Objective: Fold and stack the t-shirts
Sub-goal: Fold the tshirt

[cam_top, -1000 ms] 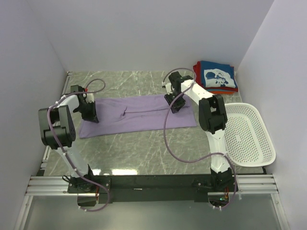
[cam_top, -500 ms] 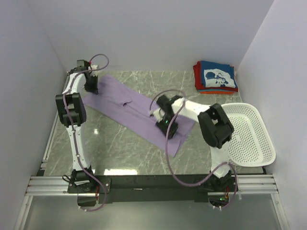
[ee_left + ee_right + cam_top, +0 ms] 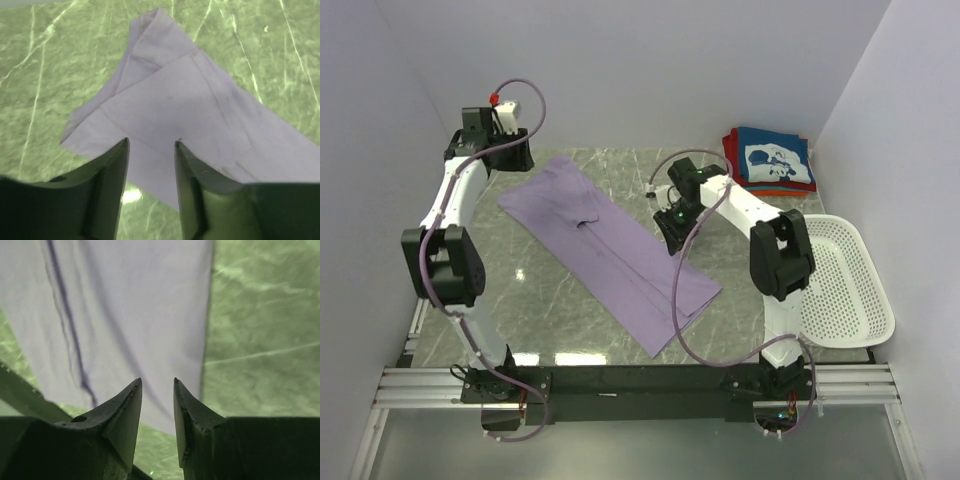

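A lavender-purple t-shirt point(image 3: 610, 245), folded into a long strip, lies diagonally on the table from far left to near centre-right. My left gripper point(image 3: 505, 158) hovers open above its far-left end; in the left wrist view the left gripper point(image 3: 150, 142) has nothing between its fingers and the lavender shirt point(image 3: 190, 100) lies flat below. My right gripper point(image 3: 670, 222) hangs open over the strip's right edge; in the right wrist view the right gripper point(image 3: 157, 381) is empty above the lavender shirt point(image 3: 125, 305). A folded stack point(image 3: 770, 160), navy blue with a white print on top of red and orange, sits at the far right.
A white perforated basket point(image 3: 860, 320) stands against the right wall, near the right arm's base. Grey-green marbled tabletop point(image 3: 560, 310) shows in front of the shirt. Walls close in at the left, back and right.
The lavender strip swung from level to diagonal. My left gripper opened, let go of the shirt's end and rose at the far left. My right gripper rose a little.
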Robot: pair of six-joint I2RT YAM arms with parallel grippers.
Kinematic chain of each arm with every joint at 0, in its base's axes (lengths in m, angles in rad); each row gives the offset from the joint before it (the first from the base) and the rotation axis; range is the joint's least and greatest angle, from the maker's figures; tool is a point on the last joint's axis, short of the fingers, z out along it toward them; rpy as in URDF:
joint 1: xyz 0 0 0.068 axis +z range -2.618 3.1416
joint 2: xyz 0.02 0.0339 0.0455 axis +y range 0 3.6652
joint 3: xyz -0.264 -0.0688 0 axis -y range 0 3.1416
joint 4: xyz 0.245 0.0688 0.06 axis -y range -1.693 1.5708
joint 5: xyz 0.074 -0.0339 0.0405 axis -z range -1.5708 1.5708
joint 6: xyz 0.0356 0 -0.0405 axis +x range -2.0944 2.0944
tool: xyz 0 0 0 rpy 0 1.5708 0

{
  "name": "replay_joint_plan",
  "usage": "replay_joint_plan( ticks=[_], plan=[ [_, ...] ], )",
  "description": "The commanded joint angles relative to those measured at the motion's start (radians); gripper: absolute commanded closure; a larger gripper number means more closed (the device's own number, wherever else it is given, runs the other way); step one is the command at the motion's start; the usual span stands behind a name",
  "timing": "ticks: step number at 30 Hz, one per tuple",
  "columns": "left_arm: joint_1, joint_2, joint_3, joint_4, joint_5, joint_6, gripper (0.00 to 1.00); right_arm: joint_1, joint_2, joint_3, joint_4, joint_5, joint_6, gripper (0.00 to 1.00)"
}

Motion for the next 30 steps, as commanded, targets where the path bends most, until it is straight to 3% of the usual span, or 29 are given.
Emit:
replay_joint_plan(
  ticks=[1,8,14,19,21,24,30],
  plan=[
    [0.011,-0.103,-0.119,0.074,0.039,-0.038,0.45,0.034,0.084,0.045,-0.061,0.046,-0.025,0.61],
    [0.109,-0.2,-0.231,0.119,0.168,-0.156,0.44,0.061,0.143,-0.019,-0.051,0.1,-0.014,0.63],
    [0.149,-0.169,-0.235,0.048,0.207,-0.17,0.66,0.187,0.108,-0.223,-0.008,0.073,0.016,0.65],
    [0.108,-0.116,-0.309,0.034,0.194,-0.179,0.84,0.36,0.042,-0.321,-0.008,-0.144,0.012,0.65],
    [0.08,-0.096,-0.335,0.041,0.167,-0.183,0.87,0.409,0.013,-0.311,-0.026,-0.214,-0.008,0.64],
    [0.036,-0.039,-0.324,0.039,0.132,-0.175,0.89,0.4,-0.027,-0.26,-0.058,-0.329,-0.03,0.63],
    [-0.049,0.105,-0.228,0.038,0.061,-0.16,0.9,0.308,-0.096,-0.189,-0.063,-0.352,-0.031,0.61]
  ],
)
